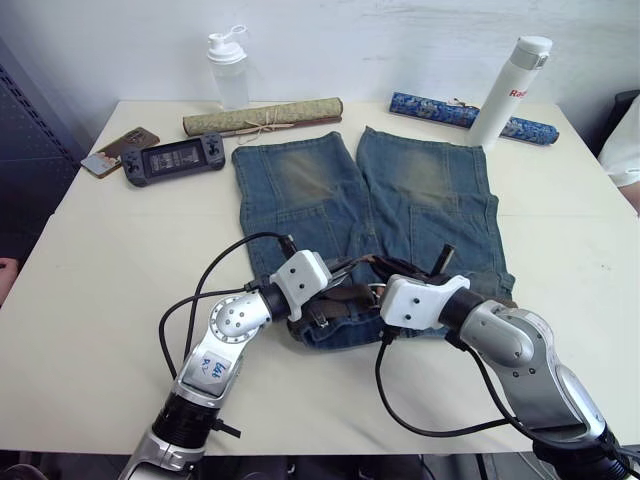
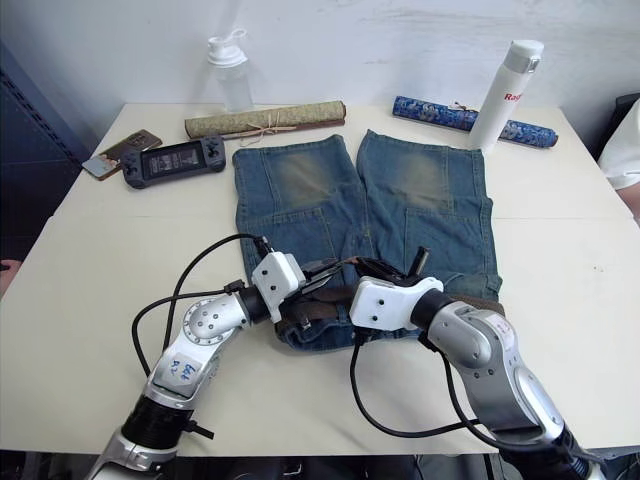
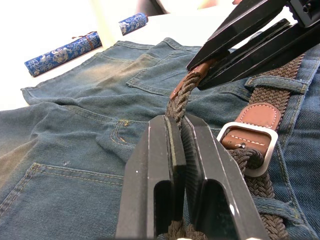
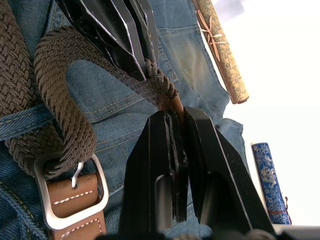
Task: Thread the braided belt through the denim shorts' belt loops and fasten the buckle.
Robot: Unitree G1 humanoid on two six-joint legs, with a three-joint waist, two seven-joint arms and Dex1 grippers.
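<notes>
1. The braided belt [image 3: 260, 185] lies along the waistband of the denim shorts [image 1: 370, 200], its strap already passed through the buckle [image 3: 248, 142].
2. Your left gripper [image 3: 176, 150] has its jaws clamped on the strap's loose stretch just beside its tan tip.
3. Your right gripper [image 4: 176, 131] pinches the tan tip, farther from the buckle.
4. Between them the strap runs away from the buckle, and as the right gripper starts to open, the left keeps hold of it.

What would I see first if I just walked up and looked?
Two robot arms meet over the waistband of the denim shorts, spread flat in the middle of the table. The left gripper and the right gripper both pinch the braided belt near its tan end. Right beside them shines the silver buckle, with the belt already passed through it.
</notes>
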